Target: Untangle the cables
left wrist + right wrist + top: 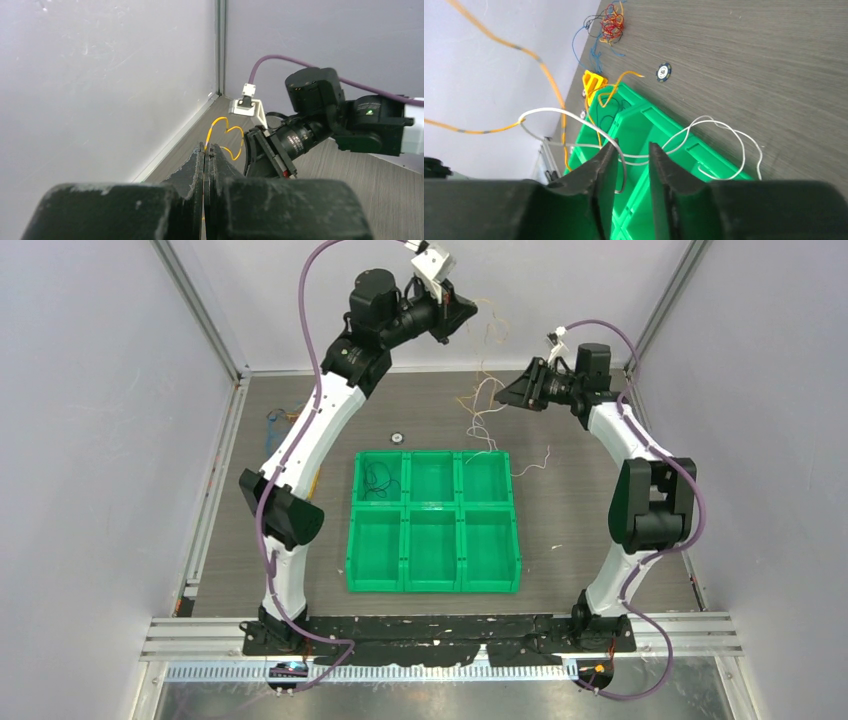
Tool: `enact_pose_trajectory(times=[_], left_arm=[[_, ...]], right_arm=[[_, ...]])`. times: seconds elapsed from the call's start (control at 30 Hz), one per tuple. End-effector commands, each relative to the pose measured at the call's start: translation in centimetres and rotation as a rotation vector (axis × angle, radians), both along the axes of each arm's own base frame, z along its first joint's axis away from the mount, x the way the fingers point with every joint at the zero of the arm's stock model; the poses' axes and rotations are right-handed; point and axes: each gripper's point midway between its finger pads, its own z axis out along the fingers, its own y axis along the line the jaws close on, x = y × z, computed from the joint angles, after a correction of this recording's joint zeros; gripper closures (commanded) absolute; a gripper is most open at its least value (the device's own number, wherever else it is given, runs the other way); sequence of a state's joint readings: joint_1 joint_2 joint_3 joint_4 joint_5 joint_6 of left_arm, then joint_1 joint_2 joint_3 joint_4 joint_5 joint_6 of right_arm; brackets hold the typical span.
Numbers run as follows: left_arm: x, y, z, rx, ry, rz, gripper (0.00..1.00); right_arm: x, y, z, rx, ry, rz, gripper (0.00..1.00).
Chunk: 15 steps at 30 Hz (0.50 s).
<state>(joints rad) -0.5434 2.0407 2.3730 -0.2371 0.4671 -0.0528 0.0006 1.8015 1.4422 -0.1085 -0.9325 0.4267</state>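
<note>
Fingers: left gripper [205,151] pinches a yellow-orange cable [220,118]; right gripper [631,152] gapes around a white cable [574,113], which may slip out.

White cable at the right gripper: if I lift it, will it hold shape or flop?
Probably floppy: the white cable curls in loose loops near the green tray. Likely very light, being thread-thin. It may slip out, since the right gripper is open around it.
</note>
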Motion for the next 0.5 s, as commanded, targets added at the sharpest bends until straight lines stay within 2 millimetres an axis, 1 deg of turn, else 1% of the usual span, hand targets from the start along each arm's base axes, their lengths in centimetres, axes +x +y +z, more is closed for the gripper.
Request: enact_pose_trajectory(times=[0.0,0.03,0.07,0.1,0.13,0.17,0.2,0.23,0.27,0.3,0.33,0.37,0.43,0.47], left_arm=[[-1.0,1.7,5.0,-0.058,-0.108,0.050,1.00],[-0.9,2.2,5.5,-0.055,-0.125,0.066,1.00],[-0.7,2.8,6.0,-0.055,-0.144,0.090,1.00],[-0.5,3.7,6.8,-0.061,-0.160,0.117,1.00],[-0.3,4.8,7.8,-0.061,-0.191,0.159,1.00],[0.1,6.1,8.8,-0.065,-0.211,0.205,1.00],[0.3,7.5,9.8,-0.077,-0.228,0.251,1.00],[0.5,8.8,10.7,-0.089,-0.243,0.291,1.00],[0.6,10.1,11.6,-0.103,-0.260,0.325,1.00],[0.5,11.2,12.5,-0.113,-0.277,0.352,1.00],[0.4,12.0,13.1,-0.121,-0.289,0.372,1.00],[0.1,12.7,13.8,-0.129,-0.302,0.383,1.00],[-0.3,13.5,14.6,-0.139,-0.316,0.395,1.00],[-0.7,13.7,15.0,-0.146,-0.322,0.395,1.00]], right_arm=[[1.4,0.4,1.5,0.047,-0.053,0.025,0.82],[1.3,0.2,1.3,0.021,-0.057,0.028,0.88],[1.3,-0.7,0.3,-0.030,-0.048,0.011,0.93],[1.7,-1.8,0.3,-0.064,-0.059,-0.012,0.94],[1.8,-3.2,-1.3,-0.150,-0.049,-0.045,0.94],[2.4,-5.1,-1.6,-0.200,-0.059,-0.089,0.95],[2.7,-7.1,-3.0,-0.289,-0.050,-0.135,0.95],[3.2,-9.6,-3.6,-0.332,-0.040,-0.192,0.95],[3.5,-11.7,-4.6,-0.400,-0.023,-0.245,0.95],[3.8,-14.5,-5.0,-0.441,-0.009,-0.315,0.95],[3.7,-15.7,-5.7,-0.464,0.014,-0.333,0.95],[3.8,-17.6,-5.9,-0.499,0.021,-0.371,0.95],[3.5,-19.3,-6.6,-0.554,0.039,-0.394,0.95],[3.3,-19.7,-6.9,-0.580,0.041,-0.390,0.94]])
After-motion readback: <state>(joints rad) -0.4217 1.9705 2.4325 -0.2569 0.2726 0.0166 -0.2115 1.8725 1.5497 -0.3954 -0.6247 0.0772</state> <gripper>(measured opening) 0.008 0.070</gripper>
